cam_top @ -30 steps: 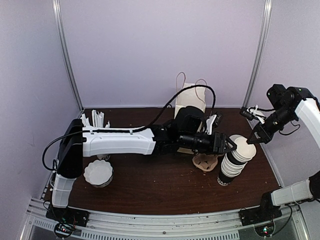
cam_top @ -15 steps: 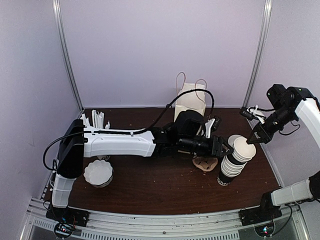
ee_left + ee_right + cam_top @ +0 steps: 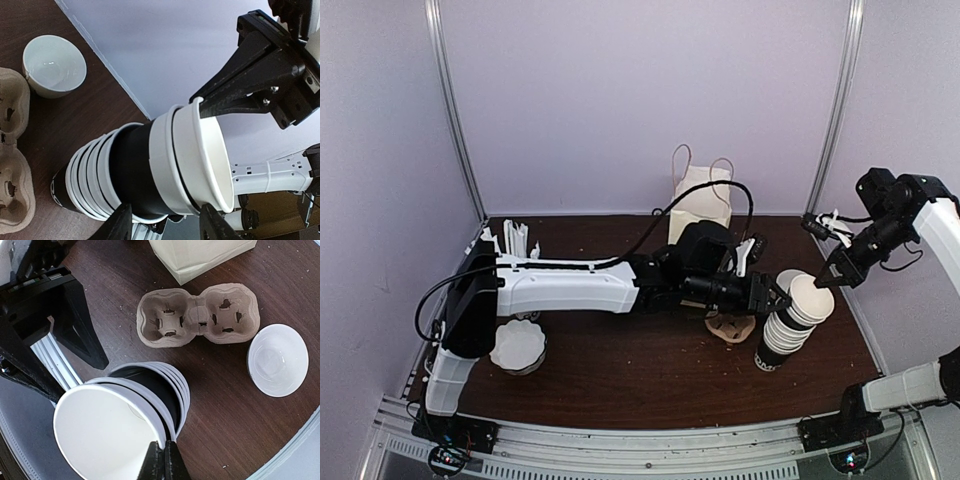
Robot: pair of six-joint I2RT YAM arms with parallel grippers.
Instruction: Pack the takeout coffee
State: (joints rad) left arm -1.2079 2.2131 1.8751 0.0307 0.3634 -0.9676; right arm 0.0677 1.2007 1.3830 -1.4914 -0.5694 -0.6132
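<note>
The takeout coffee is out of view. A tilted stack of lidless dark cups with white insides stands at the right. My right gripper is shut on the rim of the top cup, which is lifted partly out of the stack. My left arm reaches across the table. The left gripper stands open beside the stack, one fingertip on each side of the upper cups' rims; I cannot tell if it touches them. In the top view the left gripper and the right gripper flank the top cup.
A pale paper bag stands at the back. A cardboard cup carrier lies between it and the stack. One open cup stands beside the carrier. A white fluted stack and white utensils sit at the left.
The left gripper has moved down slightly and its jaws have narrowed a little. The right gripper and the top cup have stayed put.
</note>
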